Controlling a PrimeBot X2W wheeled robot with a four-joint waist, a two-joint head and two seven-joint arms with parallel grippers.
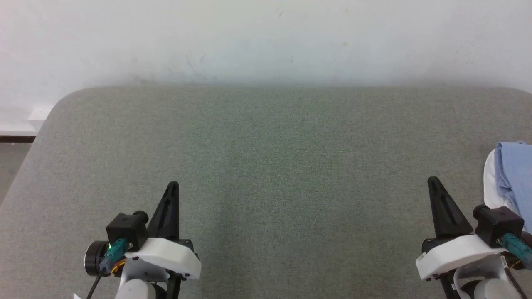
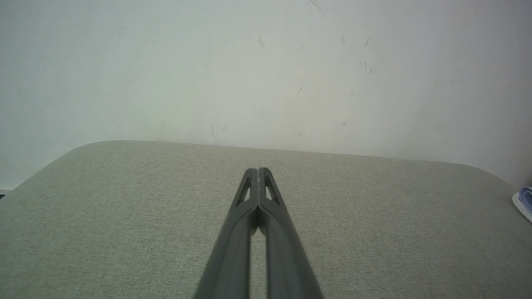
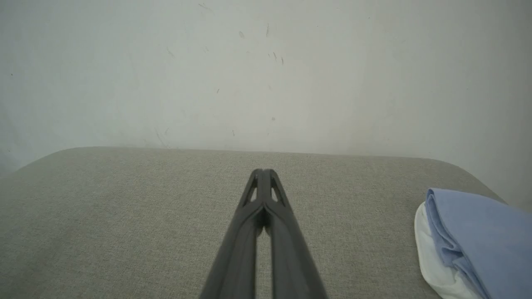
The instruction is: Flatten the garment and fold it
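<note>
The garment (image 1: 511, 174), light blue with a white inner layer, lies folded at the far right edge of the grey table; part of it runs out of the head view. It also lies at the lower right of the right wrist view, garment (image 3: 478, 236), and as a sliver at the right edge, garment (image 2: 524, 200). My right gripper (image 1: 433, 181) hovers just left of it, shut and holding nothing; its tips meet, right gripper (image 3: 263, 171). My left gripper (image 1: 173, 185) is at the lower left, far from the cloth, shut and bare, left gripper (image 2: 257, 170).
The grey fabric-covered table (image 1: 266, 158) has rounded far corners and butts against a scuffed white wall (image 1: 266, 41). Floor and a baseboard (image 1: 16, 137) show past the table's left edge.
</note>
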